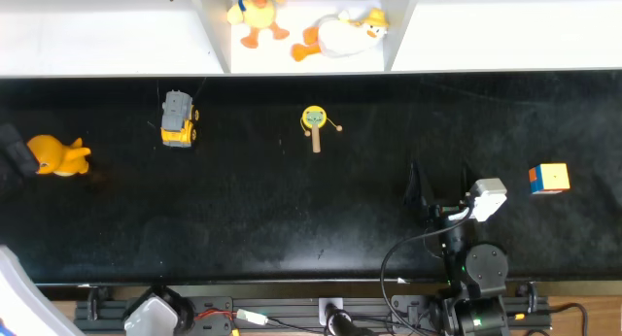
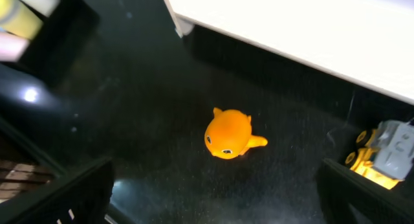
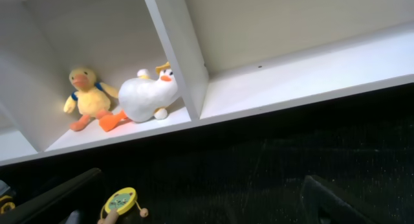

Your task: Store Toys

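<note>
Left: my left gripper (image 2: pixel 217 185) hangs wide open and empty, aimed at the orange toy animal (image 2: pixel 228 134), which lies on the black tabletop (image 2: pixel 129 120) near the toy truck (image 2: pixel 383 153). Step, as I judge it: approach. The next move calls for descending to straddle the toy. Right: my right gripper (image 1: pixel 437 185), open and empty, faces the white shelf (image 3: pixel 291 75).

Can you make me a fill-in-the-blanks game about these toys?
The yellow plush duck shares its shelf cubby with a ___ plush bird.
On the black table lie ___ toys.
The toy nearest the right gripper is the colourful ___.
Missing words: white, four, cube.
</note>
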You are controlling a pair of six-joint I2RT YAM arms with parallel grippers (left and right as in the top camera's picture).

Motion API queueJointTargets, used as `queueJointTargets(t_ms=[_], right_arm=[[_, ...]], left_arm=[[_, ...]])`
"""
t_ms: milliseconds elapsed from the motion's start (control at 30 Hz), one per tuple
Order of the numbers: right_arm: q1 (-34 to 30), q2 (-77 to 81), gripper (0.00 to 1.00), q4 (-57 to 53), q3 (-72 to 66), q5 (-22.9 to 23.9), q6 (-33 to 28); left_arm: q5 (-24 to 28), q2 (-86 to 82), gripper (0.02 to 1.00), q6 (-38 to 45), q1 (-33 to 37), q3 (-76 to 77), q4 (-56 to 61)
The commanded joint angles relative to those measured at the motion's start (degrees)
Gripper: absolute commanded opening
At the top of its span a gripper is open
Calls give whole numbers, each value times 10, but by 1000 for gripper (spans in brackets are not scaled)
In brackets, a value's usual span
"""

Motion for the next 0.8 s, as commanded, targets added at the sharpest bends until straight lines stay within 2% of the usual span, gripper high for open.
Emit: queueJointTargets(t_ms=[33,300,433,567,733,800], right_arm=[[5,-5,993,3,-8,6,-4],[5,-5,993,3,-8,6,-4],[5,-5,996,3,-8,7,-4],[5,-5,996,3,-8,6,-4],[5,-5,993,3,-8,6,-4],[5,-5,996,3,-8,6,-4]], left_arm=[[30,54,998,38,6,0,8],[30,115,996,61,6,-53,44],[34,115,998,67,6,-132,116],[74,116,998,88,6,-186,179],[93,116,998,108,16,-236,236],[122,116,998,126,26,-250,249]])
